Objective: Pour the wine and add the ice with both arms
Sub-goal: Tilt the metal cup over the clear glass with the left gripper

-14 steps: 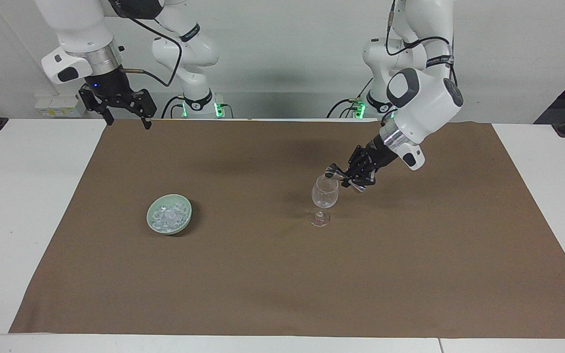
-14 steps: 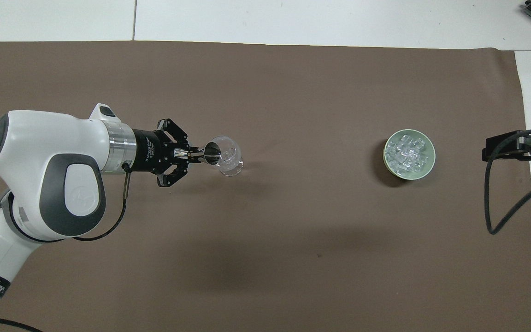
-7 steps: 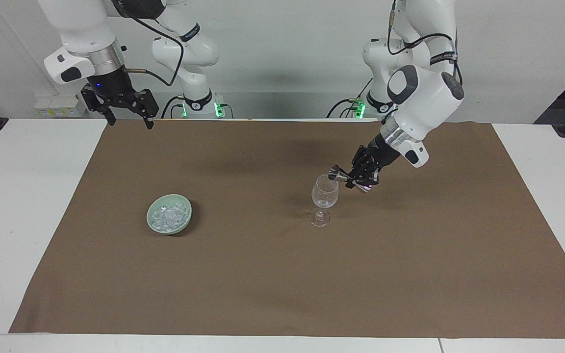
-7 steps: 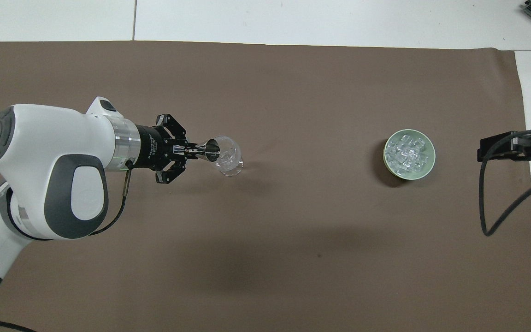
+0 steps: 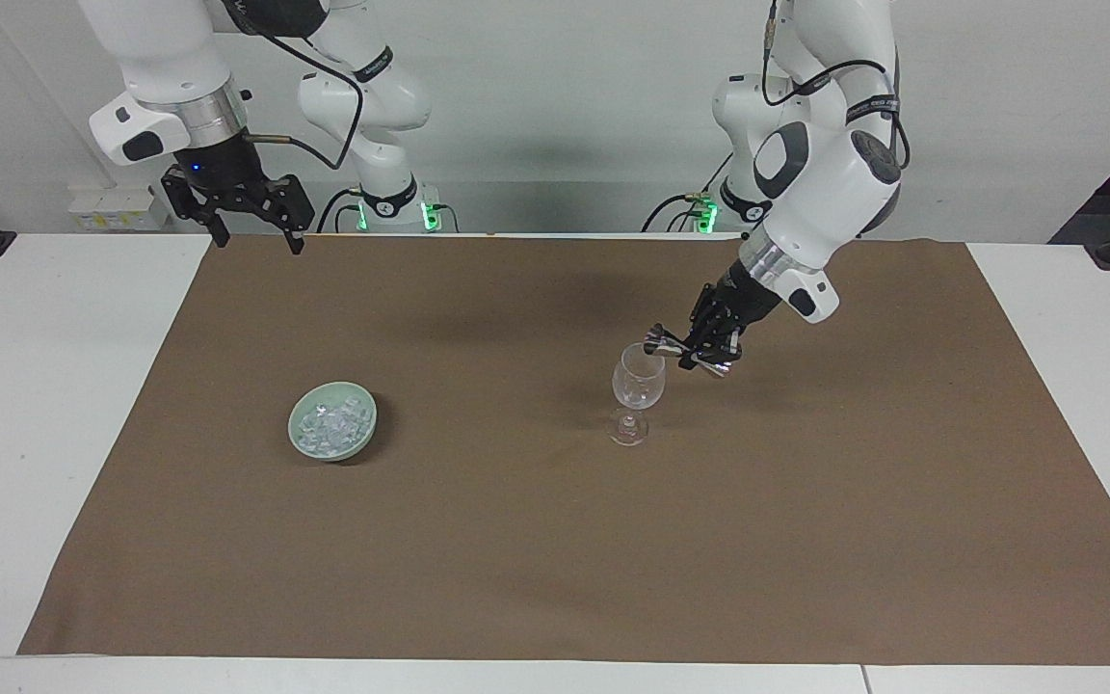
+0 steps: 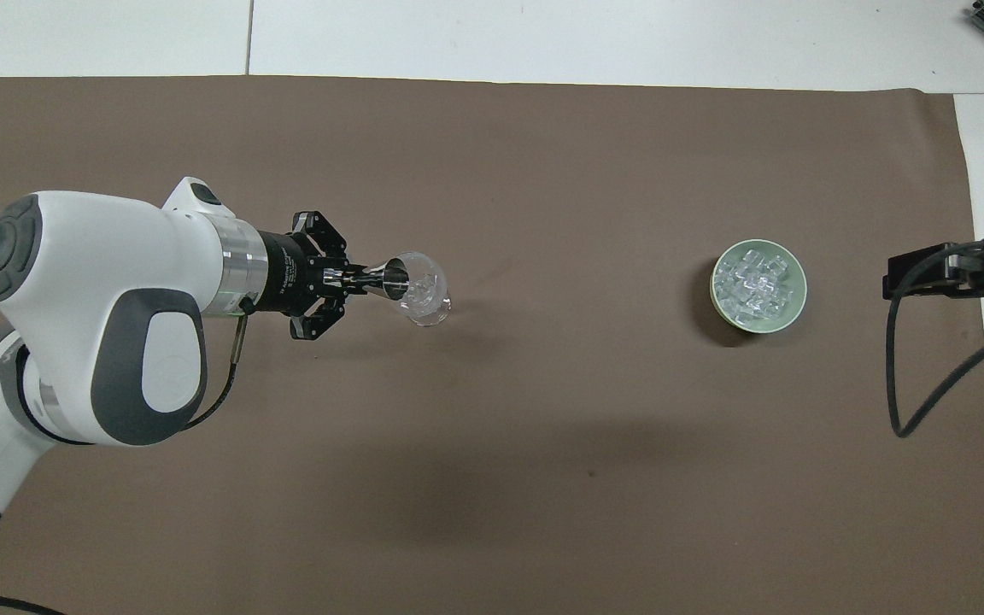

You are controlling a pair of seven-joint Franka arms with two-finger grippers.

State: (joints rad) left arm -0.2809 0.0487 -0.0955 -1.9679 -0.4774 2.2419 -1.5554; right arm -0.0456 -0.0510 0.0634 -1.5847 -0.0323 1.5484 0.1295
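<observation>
My left gripper (image 5: 710, 348) is shut on a small metal jigger (image 5: 673, 345), held tilted with its mouth at the rim of the clear stemmed glass (image 5: 638, 386). In the overhead view the left gripper (image 6: 343, 280) holds the jigger (image 6: 383, 281) over the glass (image 6: 425, 295). The ice (image 5: 330, 420) fills a pale green bowl (image 5: 297, 427) toward the right arm's end; the ice (image 6: 755, 282) and the bowl (image 6: 793, 314) also show from above. My right gripper (image 5: 254, 237) waits open and empty, raised over the mat's end near the bowl; it also shows from above (image 6: 895, 275).
A brown mat (image 5: 555, 559) covers most of the white table (image 5: 44, 405). A black cable (image 6: 910, 376) hangs from the right arm over the mat's end near the bowl.
The left arm's forearm and wrist have swung up and back a little while the jigger stays at the glass rim. The right gripper has shifted slightly.
</observation>
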